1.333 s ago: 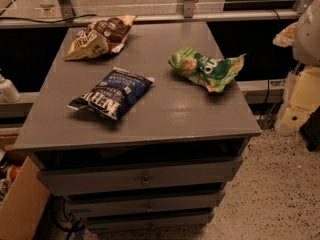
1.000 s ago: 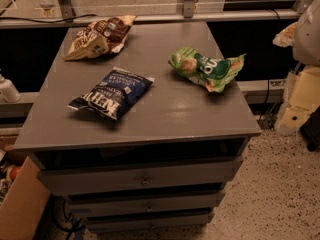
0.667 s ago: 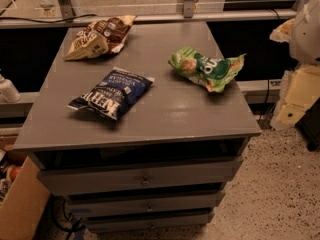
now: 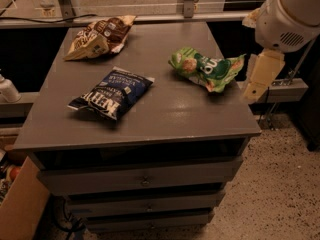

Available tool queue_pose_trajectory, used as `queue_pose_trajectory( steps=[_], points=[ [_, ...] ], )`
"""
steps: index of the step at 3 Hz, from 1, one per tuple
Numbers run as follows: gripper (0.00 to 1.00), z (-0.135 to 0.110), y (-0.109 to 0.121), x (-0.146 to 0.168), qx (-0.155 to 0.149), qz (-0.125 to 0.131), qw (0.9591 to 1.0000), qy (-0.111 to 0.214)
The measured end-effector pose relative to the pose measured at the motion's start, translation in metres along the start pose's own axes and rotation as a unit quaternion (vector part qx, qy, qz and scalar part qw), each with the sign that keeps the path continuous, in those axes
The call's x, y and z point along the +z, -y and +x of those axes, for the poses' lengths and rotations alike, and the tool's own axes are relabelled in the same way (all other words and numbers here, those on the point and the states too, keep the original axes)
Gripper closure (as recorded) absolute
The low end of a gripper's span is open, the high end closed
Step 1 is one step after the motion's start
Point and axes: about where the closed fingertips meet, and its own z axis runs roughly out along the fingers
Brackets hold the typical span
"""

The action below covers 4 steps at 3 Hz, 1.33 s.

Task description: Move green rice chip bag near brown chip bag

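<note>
The green rice chip bag (image 4: 206,69) lies crumpled on the right side of the grey cabinet top (image 4: 165,109). The brown chip bag (image 4: 100,35) lies at the far left corner of that top. My gripper (image 4: 259,76) hangs at the right edge of the view, just off the cabinet's right side and close to the green bag's right end, not touching it. The arm's white joint (image 4: 290,14) is above it.
A dark blue chip bag (image 4: 112,93) lies on the left middle of the top, nearer the camera than the brown bag. The cabinet has drawers (image 4: 145,179) below. A cardboard box (image 4: 20,204) stands on the floor at lower left. A rail (image 4: 150,18) runs behind the cabinet.
The arm has swung further into view at the upper right and moved slightly left toward the cabinet. The three bags have not moved.
</note>
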Motion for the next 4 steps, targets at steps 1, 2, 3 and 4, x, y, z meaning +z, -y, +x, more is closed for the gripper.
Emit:
queue_pose_trajectory(
  steps=[1, 2, 3, 4],
  points=[
    [0.00, 0.000, 0.000, 0.000, 0.000, 0.000, 1.0000, 0.000],
    [0.00, -0.002, 0.012, 0.010, 0.001, 0.017, 0.9998, 0.010],
    [0.00, -0.001, 0.039, 0.036, 0.018, 0.041, 0.9986, 0.030],
    [0.00, 0.001, 0.068, 0.068, 0.047, 0.048, 0.9970, 0.039]
  ],
)
